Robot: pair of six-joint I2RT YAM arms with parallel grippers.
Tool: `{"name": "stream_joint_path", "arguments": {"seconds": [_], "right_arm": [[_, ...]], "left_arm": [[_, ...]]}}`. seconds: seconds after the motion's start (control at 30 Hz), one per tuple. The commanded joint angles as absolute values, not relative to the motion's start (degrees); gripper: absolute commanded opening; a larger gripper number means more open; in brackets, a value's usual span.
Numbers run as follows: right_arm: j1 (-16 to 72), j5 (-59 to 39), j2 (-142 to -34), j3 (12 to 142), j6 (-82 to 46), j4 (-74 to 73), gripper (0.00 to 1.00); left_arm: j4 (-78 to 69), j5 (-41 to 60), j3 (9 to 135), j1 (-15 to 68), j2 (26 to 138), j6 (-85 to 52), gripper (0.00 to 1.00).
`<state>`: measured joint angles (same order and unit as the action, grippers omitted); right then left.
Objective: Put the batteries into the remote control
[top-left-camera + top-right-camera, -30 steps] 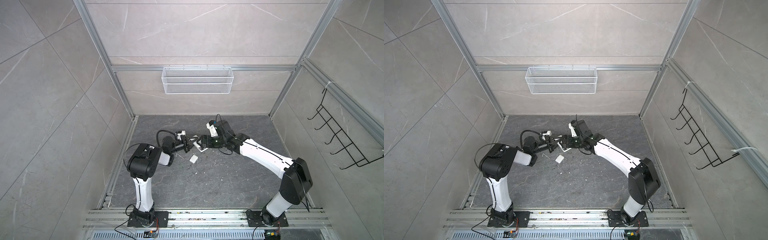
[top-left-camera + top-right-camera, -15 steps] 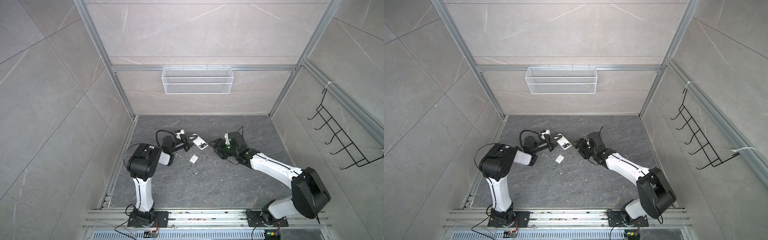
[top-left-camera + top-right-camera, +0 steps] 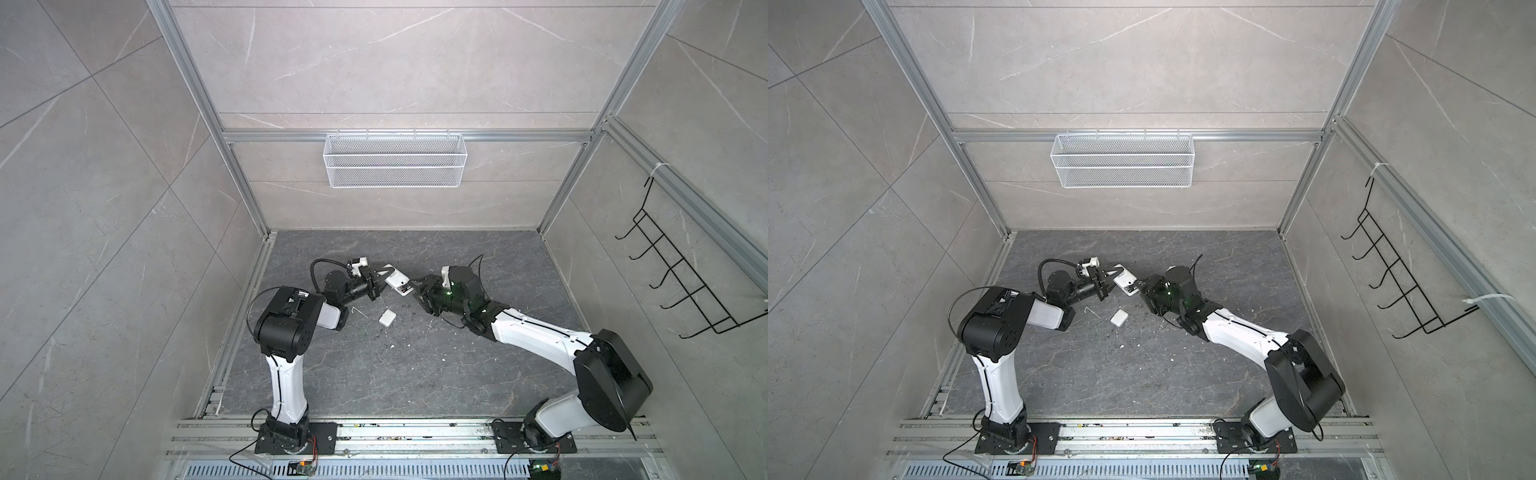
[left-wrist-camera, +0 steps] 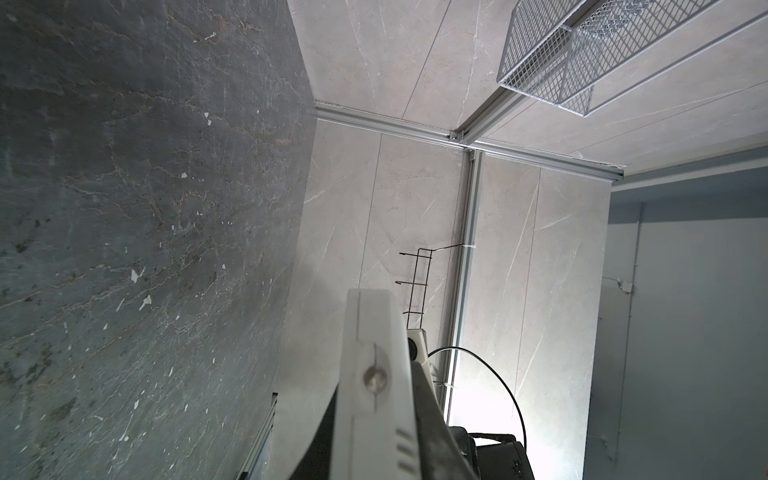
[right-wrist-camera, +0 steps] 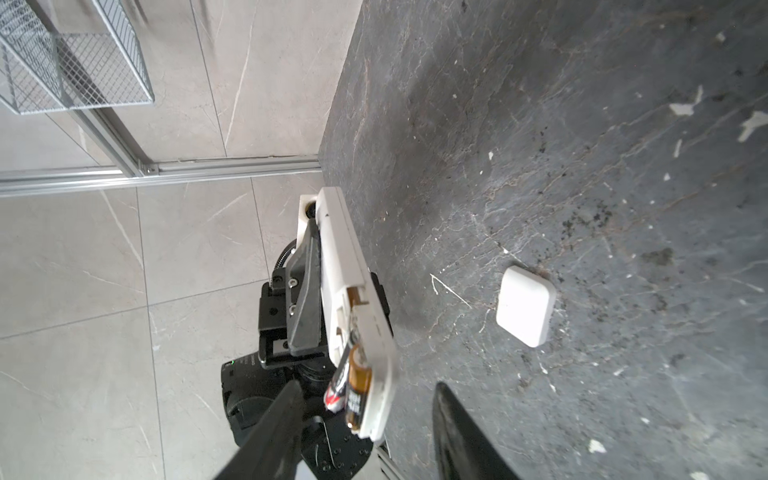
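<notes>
My left gripper point(image 3: 380, 280) is shut on the remote control point(image 3: 397, 282), a flat white handset held off the dark floor. In the left wrist view the remote control point(image 4: 370, 374) shows edge-on between the dark fingers point(image 4: 428, 415). Its back compartment is uncovered. Two batteries point(image 5: 353, 382) lie side by side in it, one brownish-gold and one with a red, white and black label. My right gripper point(image 5: 365, 432) is open at that end of the remote control point(image 5: 349, 274). Its dark fingers point(image 5: 274, 432) stand either side of the handset with gaps. Both top views show the right gripper point(image 3: 1142, 289) beside the remote control point(image 3: 1126, 282).
A small white rounded cover piece point(image 3: 387, 318) lies on the floor just in front of the remote, also in the right wrist view point(image 5: 525, 305). White specks of debris point(image 3: 390, 346) dot the floor. A wire basket point(image 3: 395, 160) hangs on the back wall and a black hook rack point(image 3: 681, 274) on the right wall.
My right arm swung away from over the remote to its right side, then came back in at the remote's end, jaws narrowing. The left arm and remote stayed put.
</notes>
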<state>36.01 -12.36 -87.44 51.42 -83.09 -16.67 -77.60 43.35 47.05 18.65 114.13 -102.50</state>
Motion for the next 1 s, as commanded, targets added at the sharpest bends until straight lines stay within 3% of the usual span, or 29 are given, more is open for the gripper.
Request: {"name": "stream_joint_path", "arguments": {"seconds": [0.0,0.2,0.97], "right_arm": [[36.72,-9.8,-88.96,51.5,-87.66,-22.15,0.48],[37.18,-8.29,-89.9,52.27,-89.31,-23.14,0.35],[37.13,-7.78,-91.12,53.7,-87.83,-20.65,0.21]], "left_arm": [[-81.05,41.2,47.73,18.69,111.27,-103.52,0.0],[-81.07,39.82,47.72,18.73,111.63,-104.4,0.0],[-81.08,41.26,49.2,18.72,110.39,-105.47,0.0]]}}
